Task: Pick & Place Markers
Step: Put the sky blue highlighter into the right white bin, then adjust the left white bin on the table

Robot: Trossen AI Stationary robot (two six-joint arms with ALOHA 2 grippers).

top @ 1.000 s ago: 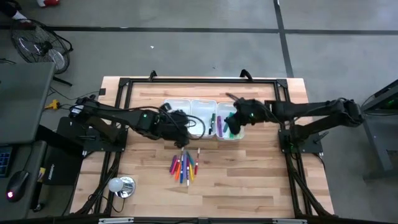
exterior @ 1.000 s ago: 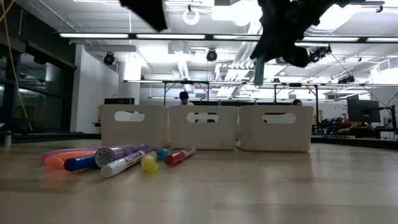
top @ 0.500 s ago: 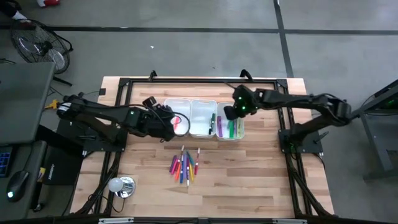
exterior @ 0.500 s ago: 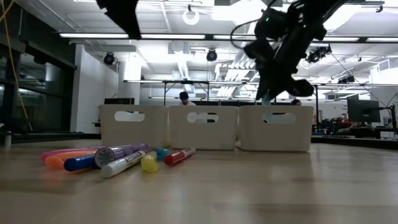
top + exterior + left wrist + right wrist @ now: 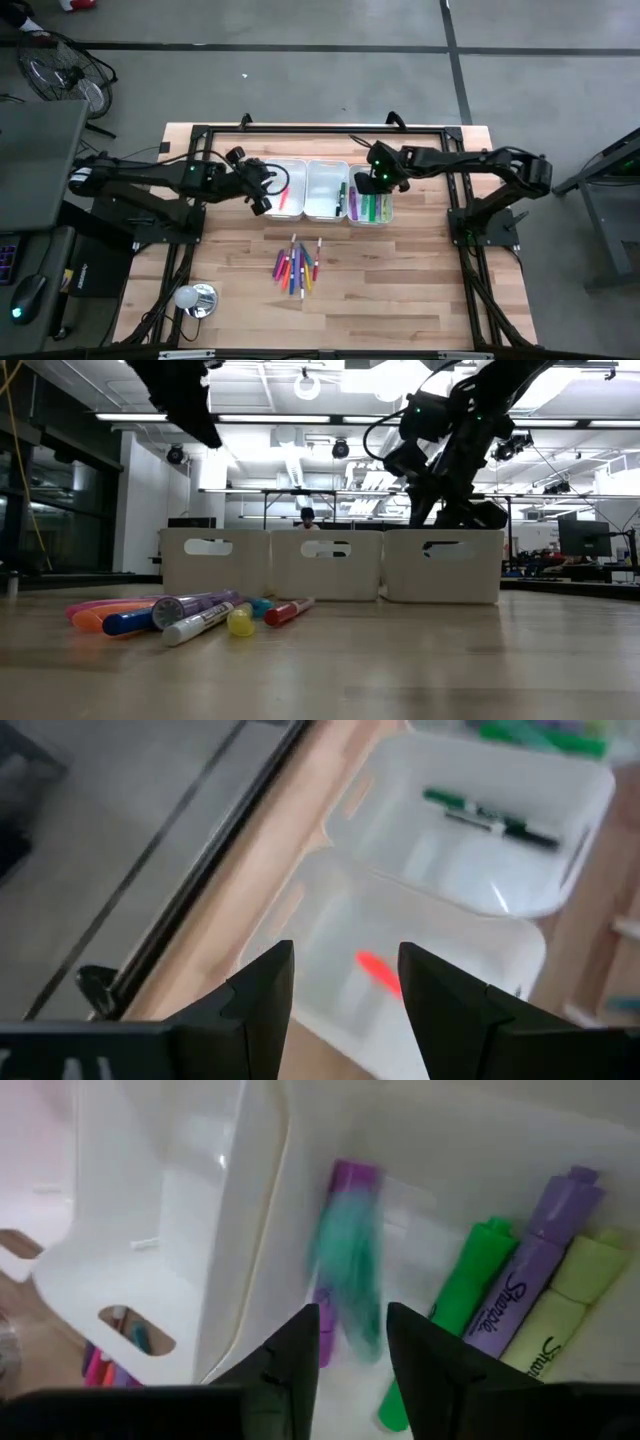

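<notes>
Several markers (image 5: 296, 266) lie in a loose pile on the wooden table, near the front in the low view (image 5: 180, 614). Three white bins (image 5: 327, 190) stand in a row behind them. My right gripper (image 5: 350, 1325) is open and reaches down into the right bin (image 5: 372, 212). A blurred teal marker (image 5: 350, 1270) lies loose just beyond its fingers, among purple, green and yellow markers. My left gripper (image 5: 345, 955) is open and empty above the left bin (image 5: 285, 188), which holds a red marker (image 5: 378, 970).
The middle bin holds a green marker and a dark one (image 5: 490, 815). A black frame (image 5: 320, 130) runs round the table's far and side edges. A round silver object (image 5: 196, 298) sits near the front left. Bare wood lies to the right of the pile.
My right gripper has come down and toward the far edge, into the right bin, and rolled. The teal marker that hung below it now lies loose in the bin. My left gripper has drawn back toward the table's left edge, from the left bin's near side to above that bin.
</notes>
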